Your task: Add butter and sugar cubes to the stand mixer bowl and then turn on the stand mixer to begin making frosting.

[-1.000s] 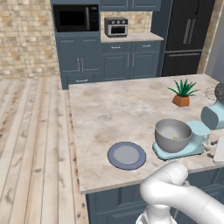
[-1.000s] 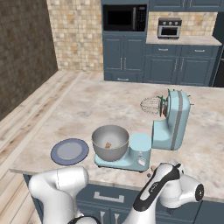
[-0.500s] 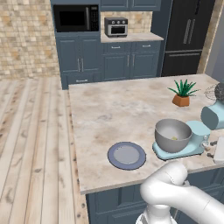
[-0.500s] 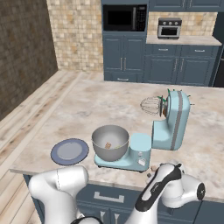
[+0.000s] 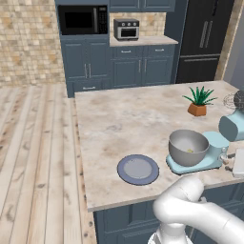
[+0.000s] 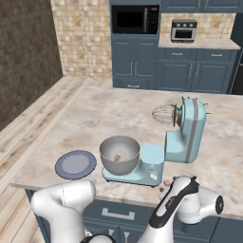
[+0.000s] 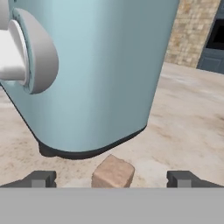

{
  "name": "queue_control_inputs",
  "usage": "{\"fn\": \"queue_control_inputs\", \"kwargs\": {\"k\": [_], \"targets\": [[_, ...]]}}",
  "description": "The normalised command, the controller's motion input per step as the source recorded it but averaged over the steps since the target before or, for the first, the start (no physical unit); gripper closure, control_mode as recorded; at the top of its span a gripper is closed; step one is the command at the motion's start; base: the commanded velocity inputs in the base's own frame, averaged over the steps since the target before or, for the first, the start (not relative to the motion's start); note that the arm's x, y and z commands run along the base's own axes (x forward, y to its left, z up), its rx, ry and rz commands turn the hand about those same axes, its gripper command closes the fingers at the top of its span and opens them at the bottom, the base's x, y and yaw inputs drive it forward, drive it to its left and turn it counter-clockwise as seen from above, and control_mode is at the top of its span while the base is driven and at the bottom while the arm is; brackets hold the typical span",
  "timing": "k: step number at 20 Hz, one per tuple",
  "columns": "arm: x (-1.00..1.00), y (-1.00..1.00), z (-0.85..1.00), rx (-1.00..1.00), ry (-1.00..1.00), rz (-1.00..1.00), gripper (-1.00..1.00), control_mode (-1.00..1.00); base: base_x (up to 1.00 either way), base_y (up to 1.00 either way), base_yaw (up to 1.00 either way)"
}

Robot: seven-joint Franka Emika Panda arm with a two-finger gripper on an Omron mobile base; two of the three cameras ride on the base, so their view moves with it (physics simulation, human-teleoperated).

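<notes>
In the hand view my gripper [image 7: 111,179] stands open and low over the counter. A tan sugar cube [image 7: 113,172] lies between its fingertips [image 7: 40,178], touching neither. Just behind the cube rises the light blue stand mixer [image 7: 96,74] with a white side knob [image 7: 17,52]. From the right base view the mixer [image 6: 188,132] has its head tilted up, and the sugar cube [image 6: 166,182] lies by its base at my gripper [image 6: 168,187]. The grey metal bowl [image 6: 119,154] on the base holds the yellow butter [image 5: 189,150] and a second sugar cube [image 6: 116,157].
A flat blue-grey plate [image 5: 138,168] lies left of the bowl near the counter's front edge. A potted plant [image 5: 198,101] stands behind the mixer. Cabinets, a microwave [image 6: 135,19] and a toaster oven [image 6: 182,30] line the far wall.
</notes>
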Motion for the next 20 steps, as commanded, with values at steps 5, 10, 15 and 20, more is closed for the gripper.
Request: {"fn": "queue_control_inputs", "kwargs": {"k": [5, 10, 15, 20], "targets": [[0.19, 0.28, -0.34, 0.0, 0.0, 0.1, -1.0, -1.0, 0.0, 0.0, 0.0], [0.11, 0.22, -0.49, 0.0, 0.0, 0.05, -1.0, -1.0, 0.0, 0.0, 0.0], [0.09, 0.31, -0.61, 0.0, 0.0, 0.02, 1.0, -1.0, 0.0, 0.0, 0.0], [0.03, 0.22, -0.57, 0.0, 0.0, 0.0, 1.0, -1.0, 0.0, 0.0, 0.0]]}}
